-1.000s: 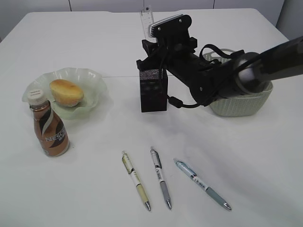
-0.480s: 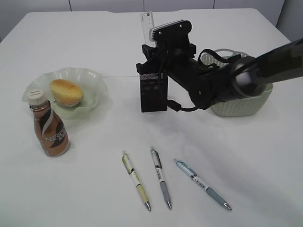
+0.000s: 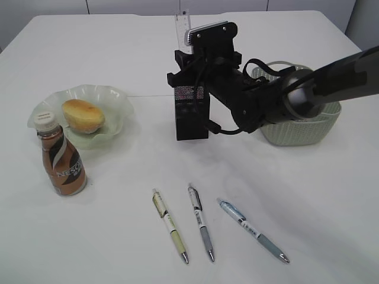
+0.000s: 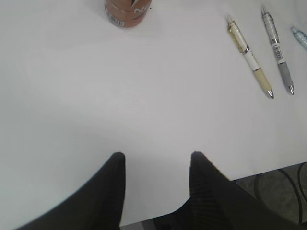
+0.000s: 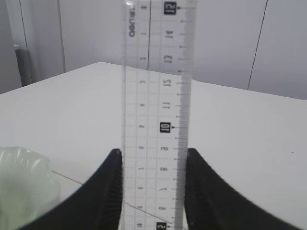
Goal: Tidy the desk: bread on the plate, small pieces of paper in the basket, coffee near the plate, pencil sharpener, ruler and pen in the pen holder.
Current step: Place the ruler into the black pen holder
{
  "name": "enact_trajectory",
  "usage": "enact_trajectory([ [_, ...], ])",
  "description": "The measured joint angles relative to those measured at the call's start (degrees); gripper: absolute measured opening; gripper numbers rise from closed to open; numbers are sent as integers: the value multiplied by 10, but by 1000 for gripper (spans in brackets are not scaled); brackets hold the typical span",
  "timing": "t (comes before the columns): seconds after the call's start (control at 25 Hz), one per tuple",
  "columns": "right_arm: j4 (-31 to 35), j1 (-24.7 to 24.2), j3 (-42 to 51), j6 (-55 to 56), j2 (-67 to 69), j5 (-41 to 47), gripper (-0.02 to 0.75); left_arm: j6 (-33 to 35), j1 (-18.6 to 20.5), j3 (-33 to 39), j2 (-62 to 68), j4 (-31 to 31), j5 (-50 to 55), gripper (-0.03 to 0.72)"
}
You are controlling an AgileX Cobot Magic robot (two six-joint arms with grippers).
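Observation:
My right gripper (image 5: 153, 152) is shut on the clear ruler (image 5: 156, 96), holding it upright by its two long edges. In the exterior view the ruler (image 3: 182, 26) sticks up behind the wrist, directly over the black mesh pen holder (image 3: 192, 115). The bread (image 3: 83, 115) lies on the green plate (image 3: 118, 97), with the coffee (image 3: 62, 163) standing just in front. Three pens (image 3: 201, 222) lie side by side on the desk (image 3: 118, 236). My left gripper (image 4: 156, 155) hangs open over bare desk near the front edge. The pencil sharpener and small pieces of paper are out of view.
The basket (image 3: 308, 130) stands at the right, partly behind my right arm. In the left wrist view the coffee's base (image 4: 127, 9) is at the top and the pens (image 4: 250, 55) at upper right. The desk's front edge runs under the left fingers.
My right wrist has shifted slightly left and back above the pen holder, and the ruler now stands straighter. Everything else on the desk is unmoved.

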Motion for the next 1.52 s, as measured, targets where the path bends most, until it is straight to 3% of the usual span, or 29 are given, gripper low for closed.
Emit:
enact_trajectory([
  [1.28,7,0,-1,53,3,97,327,0,0,0,0,0,-1,316],
  [1.52,9,0,-11,76,3,154,407,0,0,0,0,0,0,316],
])
